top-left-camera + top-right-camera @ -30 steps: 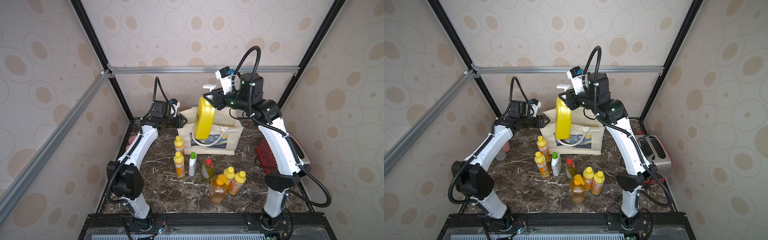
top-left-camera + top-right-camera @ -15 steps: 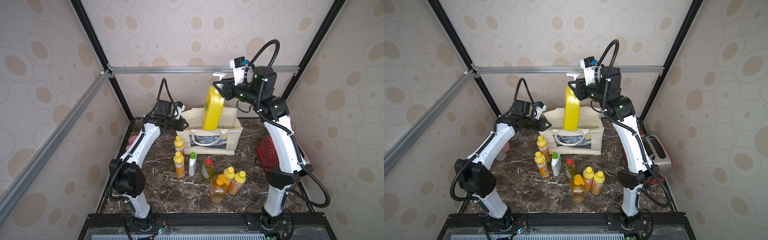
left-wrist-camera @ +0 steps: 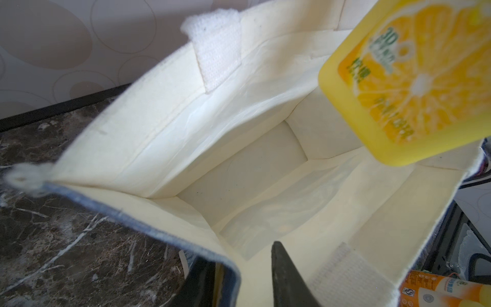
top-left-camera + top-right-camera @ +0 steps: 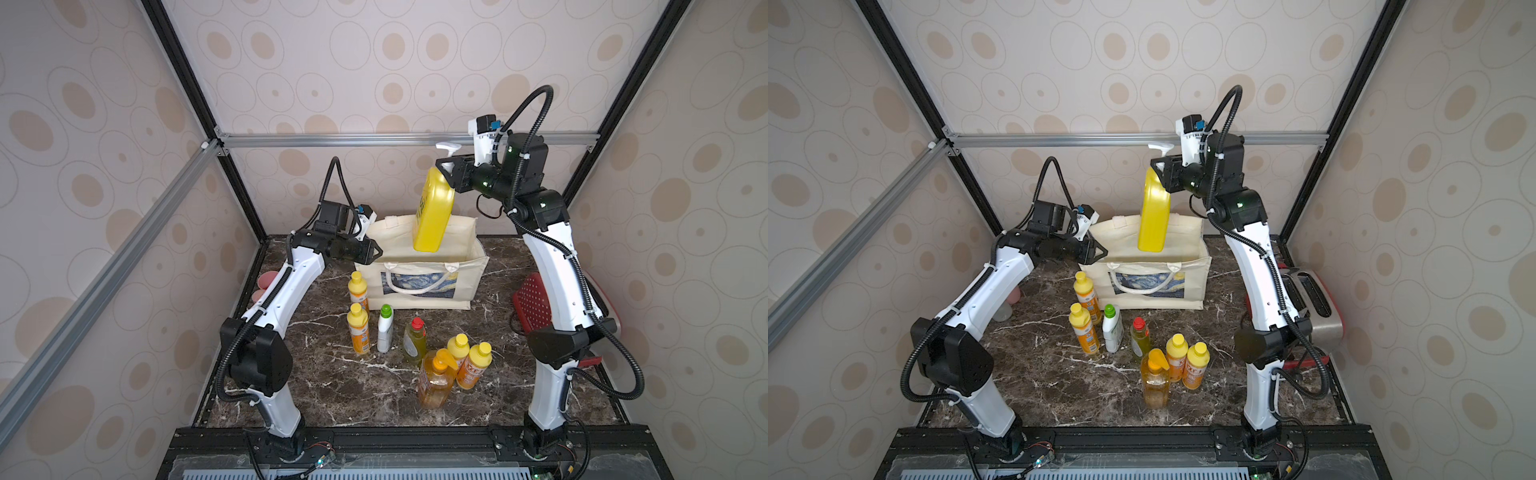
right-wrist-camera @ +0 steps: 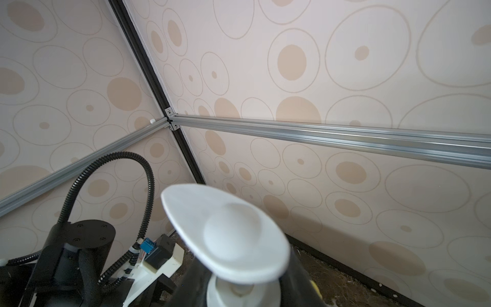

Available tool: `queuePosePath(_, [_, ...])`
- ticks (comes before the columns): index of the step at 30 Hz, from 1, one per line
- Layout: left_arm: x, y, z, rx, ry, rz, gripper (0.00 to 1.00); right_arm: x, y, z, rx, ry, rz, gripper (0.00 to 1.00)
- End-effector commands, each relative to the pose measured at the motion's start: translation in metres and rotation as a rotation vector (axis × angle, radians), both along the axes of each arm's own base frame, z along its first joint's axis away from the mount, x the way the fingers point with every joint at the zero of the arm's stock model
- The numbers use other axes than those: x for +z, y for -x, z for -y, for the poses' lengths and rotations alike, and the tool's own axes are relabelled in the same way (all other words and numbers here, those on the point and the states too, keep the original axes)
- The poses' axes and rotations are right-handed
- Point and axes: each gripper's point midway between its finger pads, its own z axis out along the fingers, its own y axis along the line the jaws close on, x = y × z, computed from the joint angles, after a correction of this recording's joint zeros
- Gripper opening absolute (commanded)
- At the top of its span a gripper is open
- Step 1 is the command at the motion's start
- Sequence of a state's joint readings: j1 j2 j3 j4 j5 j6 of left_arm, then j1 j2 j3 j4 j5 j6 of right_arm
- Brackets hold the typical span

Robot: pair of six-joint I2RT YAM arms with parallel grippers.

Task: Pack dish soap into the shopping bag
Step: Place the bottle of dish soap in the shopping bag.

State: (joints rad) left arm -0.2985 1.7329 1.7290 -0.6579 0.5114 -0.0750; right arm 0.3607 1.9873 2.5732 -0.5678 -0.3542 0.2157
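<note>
Left wrist view: yellow bottle [image 3: 414,87] was cut by the frame edge and only its base end showed. Left hand [image 3: 244,279] was cropped below the fingertips; rope knot [image 3: 24,178] was blurred. Right wrist view: pump head [image 5: 225,234] was blurred and hid the bottle body; right hand [image 5: 249,289] was mostly out of frame. Top views: pink cup [image 4: 1016,296] was half behind the left arm, toaster [image 4: 1312,299] partly behind the right arm. Small orange bottles [image 4: 358,328] had labels too small to read.

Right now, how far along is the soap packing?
Done: nothing; the shopping bag is empty inside. In hand: the right gripper holds the yellow pump bottle by its neck over the bag's mouth, while the left gripper straddles its rim. Left: seven bottles stand on the table.
</note>
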Motion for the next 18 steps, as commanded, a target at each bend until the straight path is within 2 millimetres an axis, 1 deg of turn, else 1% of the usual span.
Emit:
queuePosePath(1, [0.037,0.003,0.006,-0.004,0.068,0.100,0.42,0.115,0.051,0.004,0.075,-0.181,0.329,0.00])
queuePosePath(6, [0.056,0.005,0.004,0.030,0.112,0.156,0.52,0.085,0.034,-0.010,0.067,-0.145,0.256,0.00])
queuePosePath(8, [0.062,0.005,-0.002,0.065,0.111,0.179,0.55,0.072,0.028,-0.017,0.053,-0.113,0.238,0.00])
queuePosePath(12, [0.071,0.007,-0.013,0.121,0.098,0.214,0.56,0.049,0.022,-0.036,0.051,-0.053,0.208,0.00])
queuePosePath(15, [0.075,0.009,-0.018,0.139,0.092,0.235,0.56,0.023,0.017,-0.054,0.057,-0.003,0.163,0.00])
queuePosePath(17, [0.075,0.009,-0.021,0.152,0.085,0.236,0.56,0.005,0.016,-0.065,0.063,0.023,0.135,0.00])
queuePosePath(18, [0.074,0.009,-0.021,0.156,0.080,0.233,0.55,-0.001,0.016,-0.070,0.066,0.031,0.131,0.00])
